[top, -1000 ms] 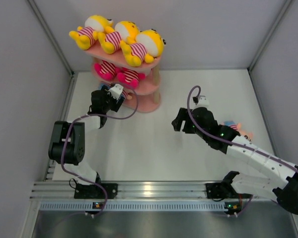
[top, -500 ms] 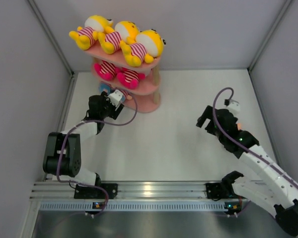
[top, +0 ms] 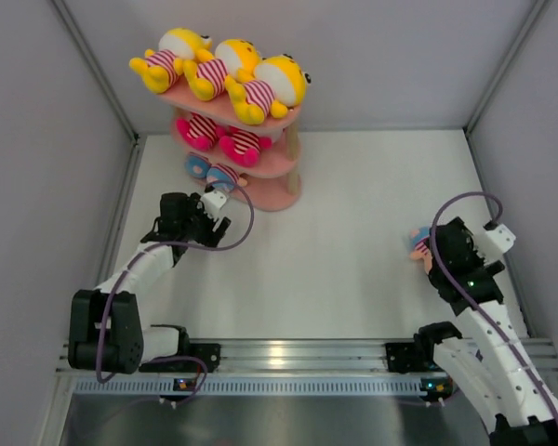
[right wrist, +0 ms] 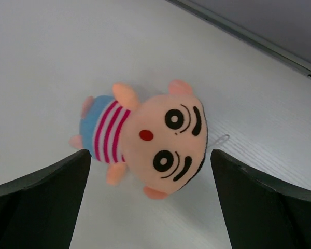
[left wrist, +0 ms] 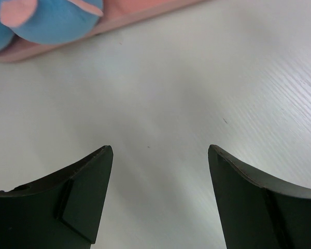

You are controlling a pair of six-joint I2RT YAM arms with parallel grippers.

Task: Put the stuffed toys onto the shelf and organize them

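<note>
under right arm (top: 462,268), peach-faced toy (top: 417,242) half hidden

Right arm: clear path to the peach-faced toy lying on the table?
Likely yes. The right tool hangs open over the peach-faced toy, which lies alone on the table, framed between its fingers; nothing visible blocks the descent.

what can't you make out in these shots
- Top view: the back of the bottom tier of the shelf sits under the upper tiers; any toys there cannot be counted.
- Top view: the right arm covers most of the peach toy.
- Left wrist: the top edge cuts off the blue toy.
</note>
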